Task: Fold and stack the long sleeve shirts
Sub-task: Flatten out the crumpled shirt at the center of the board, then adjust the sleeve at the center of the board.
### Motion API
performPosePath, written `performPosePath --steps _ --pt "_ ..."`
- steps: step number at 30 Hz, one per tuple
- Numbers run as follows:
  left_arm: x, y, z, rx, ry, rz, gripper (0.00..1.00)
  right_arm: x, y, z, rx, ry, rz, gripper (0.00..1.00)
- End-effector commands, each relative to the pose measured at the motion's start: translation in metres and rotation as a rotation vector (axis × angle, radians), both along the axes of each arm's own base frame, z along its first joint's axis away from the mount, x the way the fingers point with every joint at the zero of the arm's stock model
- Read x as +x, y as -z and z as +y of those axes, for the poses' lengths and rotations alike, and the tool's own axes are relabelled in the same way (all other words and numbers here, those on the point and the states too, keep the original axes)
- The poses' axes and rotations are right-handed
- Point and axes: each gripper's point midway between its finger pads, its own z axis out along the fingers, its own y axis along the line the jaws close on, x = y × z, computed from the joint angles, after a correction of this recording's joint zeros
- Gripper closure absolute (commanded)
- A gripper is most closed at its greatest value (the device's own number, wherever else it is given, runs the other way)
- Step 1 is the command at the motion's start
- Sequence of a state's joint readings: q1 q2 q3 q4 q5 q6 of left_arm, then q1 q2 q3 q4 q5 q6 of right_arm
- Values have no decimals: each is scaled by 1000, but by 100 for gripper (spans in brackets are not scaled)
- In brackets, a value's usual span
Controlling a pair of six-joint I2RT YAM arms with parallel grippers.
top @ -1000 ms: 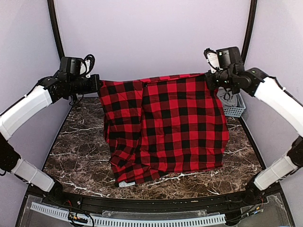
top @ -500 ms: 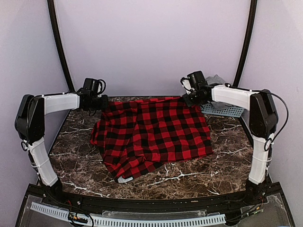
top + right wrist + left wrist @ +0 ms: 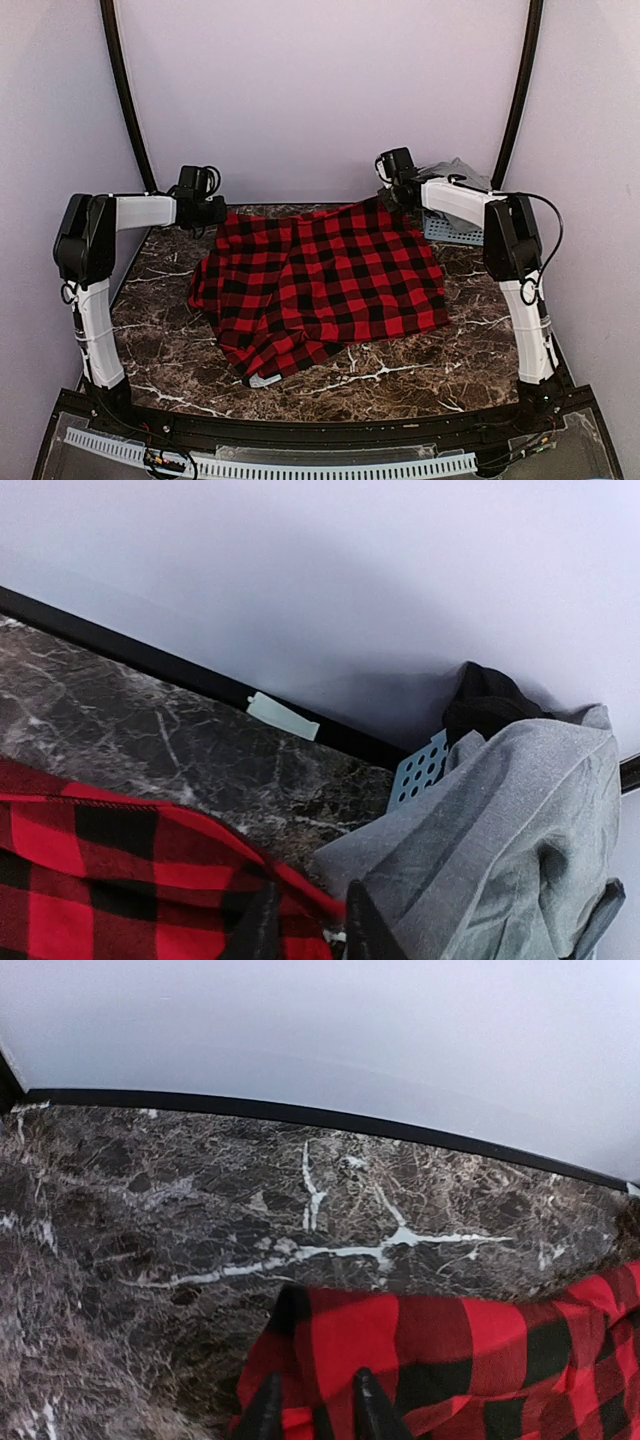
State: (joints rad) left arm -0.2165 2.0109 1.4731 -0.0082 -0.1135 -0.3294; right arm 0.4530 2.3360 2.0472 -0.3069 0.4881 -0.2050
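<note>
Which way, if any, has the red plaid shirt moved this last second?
Yes: the red plaid shirt dropped from hanging upright to lying on the marble table.

Dark brown marble tabletop (image 3: 170, 350) with white veins fills the middle. Black rim (image 3: 300, 428) at 6 o'clock, white slatted strip (image 3: 270, 466) just beyond it. Plain lilac wall (image 3: 320, 90) at 12 o'clock – curved black poles (image 3: 125, 90) at 11 and 1. Soft, even light.
</note>
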Motion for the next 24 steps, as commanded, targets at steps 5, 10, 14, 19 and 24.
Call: performPosePath --steps 5,10,14,19,24 --pt "34 -31 18 -47 -61 -89 44 -2 -42 -32 2 109 -89 55" --pt "15 -41 7 -111 -8 -63 33 -51 -56 -6 176 -29 -68 35" --pt "-37 -43 -27 -296 149 -10 30 -105 -54 16 301 -134 -11 32" --pt "-131 -34 -46 -334 224 44 26 -161 -27 40 371 -228 98 32" --pt "-219 -29 -71 -332 278 103 20 -201 -2 55 376 -274 194 32"
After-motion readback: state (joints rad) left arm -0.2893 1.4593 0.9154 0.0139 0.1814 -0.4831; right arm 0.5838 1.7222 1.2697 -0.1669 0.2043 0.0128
